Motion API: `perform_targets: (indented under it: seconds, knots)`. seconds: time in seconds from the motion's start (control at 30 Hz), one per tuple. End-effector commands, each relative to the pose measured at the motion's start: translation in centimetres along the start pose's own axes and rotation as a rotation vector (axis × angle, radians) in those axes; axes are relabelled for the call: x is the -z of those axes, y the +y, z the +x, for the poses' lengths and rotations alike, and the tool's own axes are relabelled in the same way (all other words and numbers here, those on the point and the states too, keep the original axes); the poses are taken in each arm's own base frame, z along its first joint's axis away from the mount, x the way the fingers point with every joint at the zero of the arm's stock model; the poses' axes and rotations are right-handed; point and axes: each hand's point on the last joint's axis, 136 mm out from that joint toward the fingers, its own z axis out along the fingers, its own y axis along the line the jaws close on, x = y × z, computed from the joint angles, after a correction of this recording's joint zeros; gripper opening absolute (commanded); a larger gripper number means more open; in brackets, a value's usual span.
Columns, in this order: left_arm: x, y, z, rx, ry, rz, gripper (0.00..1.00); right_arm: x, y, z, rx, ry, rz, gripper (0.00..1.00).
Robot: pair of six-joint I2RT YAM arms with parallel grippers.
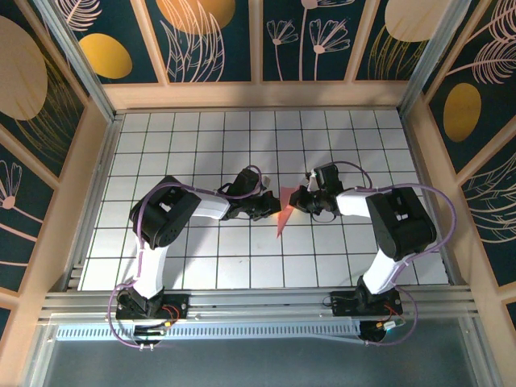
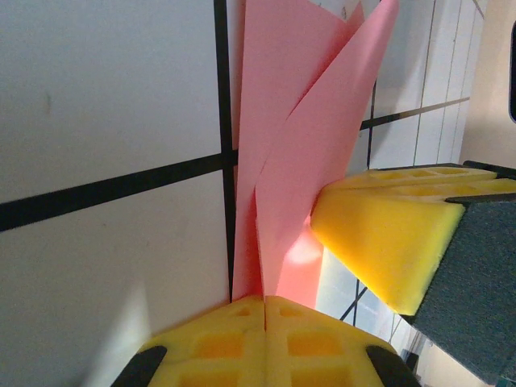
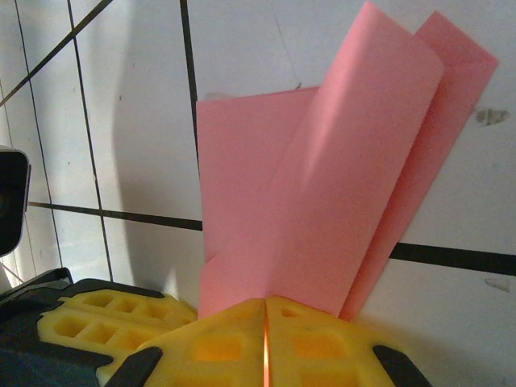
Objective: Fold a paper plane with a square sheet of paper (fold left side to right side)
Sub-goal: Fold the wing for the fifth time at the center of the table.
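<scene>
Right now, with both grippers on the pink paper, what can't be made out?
Top external: folded paper is small, partly covered by the left gripper and right gripper; folds unreadable.
Left wrist: its far tip is cut off by the top edge.
Right wrist: its lower end hides behind the yellow pads.

Robot lab cell: white grid table point(image 1: 185, 145), aluminium rail point(image 1: 266, 300) at 6 o'clock, floral wall panels point(image 1: 314, 40) at 12, 3, 9.

Tabletop point(image 1: 201, 153): white tiles, dark grid lines. Wooden frame point(image 1: 258, 94) around it. Wall panels point(image 1: 218, 40): dark teal, gold discs, pale floral outlines. Aluminium rail point(image 1: 258, 302) at near edge.
</scene>
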Motion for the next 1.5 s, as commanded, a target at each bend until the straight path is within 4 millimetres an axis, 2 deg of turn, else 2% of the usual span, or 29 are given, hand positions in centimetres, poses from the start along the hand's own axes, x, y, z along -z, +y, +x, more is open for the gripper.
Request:
perform_targets:
  seconds: [0.0, 0.23, 0.4, 0.53, 0.57, 0.63, 0.77, 0.83, 0.93, 1.1, 1.3, 1.47]
  knots:
    - [-1.0, 8.5, 0.6, 0.073, -0.046, -0.27, 0.0, -0.4, -0.5, 0.1, 0.0, 0.0, 0.02, 0.09]
    - [-1.0, 8.5, 0.6, 0.073, -0.046, -0.269, 0.0, -1.0, -1.7, 1.1, -0.015, 0.034, 0.044, 0.09]
    - [-0.8, 7.6, 0.3, 0.071, -0.063, -0.232, 0.0, -1.1, -2.9, 2.3, -0.033, 0.055, 0.059, 0.0]
    - [-0.4, 5.6, -0.6, 0.054, -0.093, -0.181, 0.13, -1.1, -3.7, 3.1, -0.038, 0.073, 0.071, 0.0]
    - [0.0, 5.9, -0.2, 0.056, -0.091, -0.187, 0.16, -1.2, -4.0, 3.4, -0.041, 0.079, 0.078, 0.0]
    - [0.7, 4.8, -0.8, 0.042, -0.113, -0.17, 0.21, -1.2, -4.5, 3.6, -0.042, 0.085, 0.09, 0.0]
    - [2.8, 3.4, -1.9, 0.024, -0.168, -0.169, 0.32, -1.1, -5.1, 3.9, -0.043, 0.09, 0.107, 0.0]
    - [3.9, 2.8, -2.3, 0.008, -0.193, -0.176, 0.34, -1.0, -5.1, 3.9, -0.041, 0.089, 0.11, 0.0]
    - [5.2, 1.3, -2.5, -0.029, -0.208, -0.169, 0.31, -0.9, -5.0, 3.7, -0.035, 0.085, 0.107, 0.0]
    - [5.9, -2.4, -1.5, -0.079, -0.138, -0.065, 0.16, -0.8, -4.8, 3.6, -0.026, 0.084, 0.105, 0.0]
    - [4.5, -6.4, 0.5, -0.115, -0.016, 0.056, 0.08, -0.8, -4.8, 3.8, -0.026, 0.09, 0.105, 0.0]
    - [2.5, -7.2, 2.0, -0.127, 0.061, 0.076, 0.07, -0.9, -4.8, 3.8, -0.025, 0.092, 0.106, 0.0]
